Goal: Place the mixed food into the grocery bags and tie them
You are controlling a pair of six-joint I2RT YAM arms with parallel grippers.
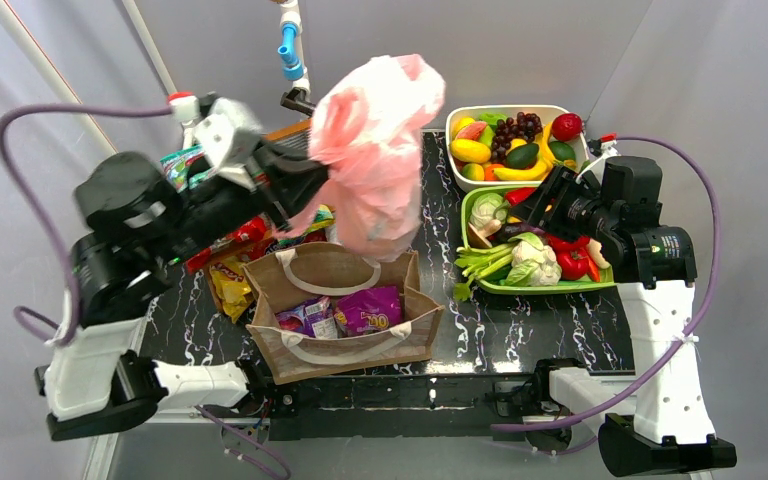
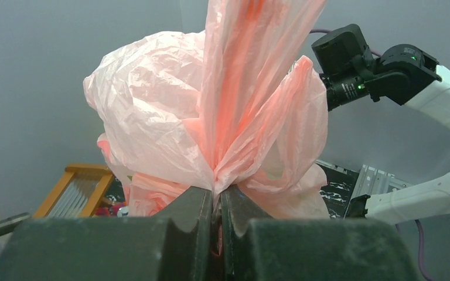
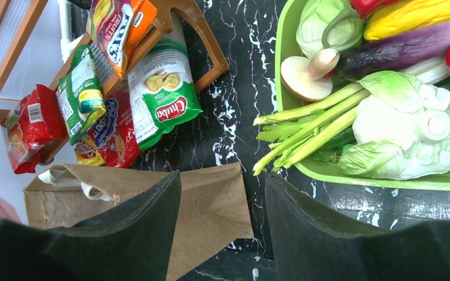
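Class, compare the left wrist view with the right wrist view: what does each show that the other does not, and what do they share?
Only the left wrist view: the left gripper shut on the gathered pink bag, with the right arm behind it. Only the right wrist view: the right gripper open, the brown tote, snack packets, and the green tray of vegetables. Both: the wooden rack and the black marbled table.

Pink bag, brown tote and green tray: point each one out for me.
pink bag (image 1: 375, 160), top view, bunched middle.
brown tote (image 1: 360, 360), top view, front wall.
green tray (image 3: 285, 35), right wrist view, bare rim.
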